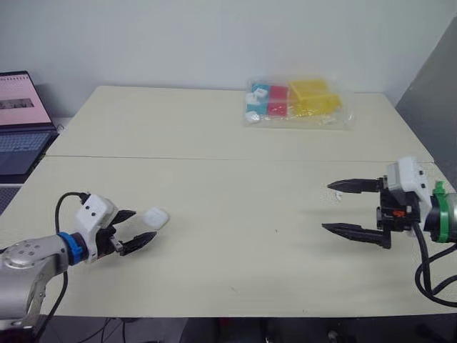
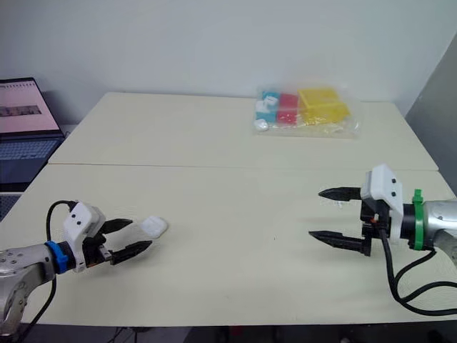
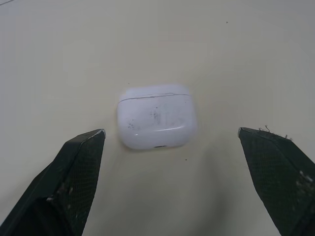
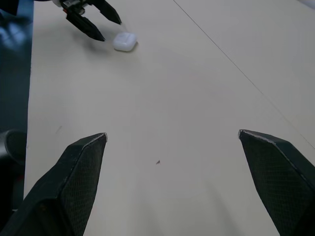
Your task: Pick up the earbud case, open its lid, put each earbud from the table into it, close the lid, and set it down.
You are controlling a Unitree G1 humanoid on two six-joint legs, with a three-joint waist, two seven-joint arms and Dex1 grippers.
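While the white case [image 1: 156, 216] lies flat on the tabletop [image 1: 228, 236] with its lid shut, the left tool [image 2: 141, 233] hovers low just beside it, on the robot's left near the front edge. Its two black fingers are spread wide. In the left wrist view the case [image 3: 155, 118] sits in line with the gap between them, just beyond the tips and touching neither. The lid seam runs across the far part of the case, and its shell shows faint scuffs.

The right tool [image 1: 328, 206] is well apart from the case, over the right side of the tabletop, pointing across toward the left arm. It holds nothing and its fingers are spread, one above the other in the head views. A small pale speck [image 1: 335, 195] lies on the tabletop just by the tip of the upper finger; it is too small to tell what it is.

Near the back edge of the tabletop, right of centre, rests a clear bag [image 1: 296, 102] of blue, red and yellow pieces. A laptop [image 1: 21, 121] stands open beyond the tabletop's left edge, its screen lit.
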